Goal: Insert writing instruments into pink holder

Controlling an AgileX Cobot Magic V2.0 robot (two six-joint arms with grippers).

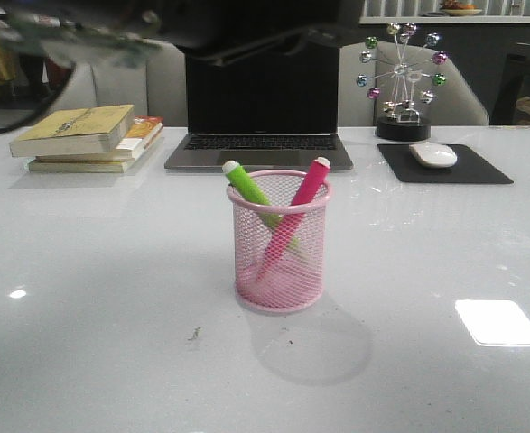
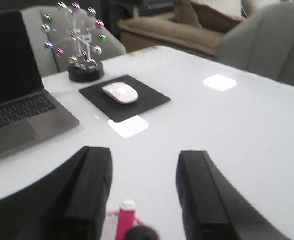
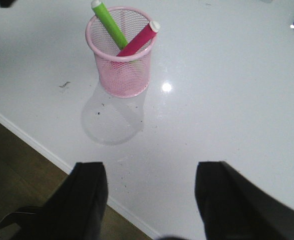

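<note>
The pink holder stands upright in the middle of the white table. Both writing instruments lean crossed inside it: the lime green marker tilts left and the magenta marker tilts right, white ends up. My left gripper is open above the holder, and the magenta marker's white tip shows below between its fingers, untouched. My right gripper is open and empty near the table's front edge, well away from the holder, green marker and magenta marker.
Behind the holder are an open laptop, a stack of books at the left, and a white mouse on a black pad beside a ball-wheel ornament. The table's front edge drops to the floor.
</note>
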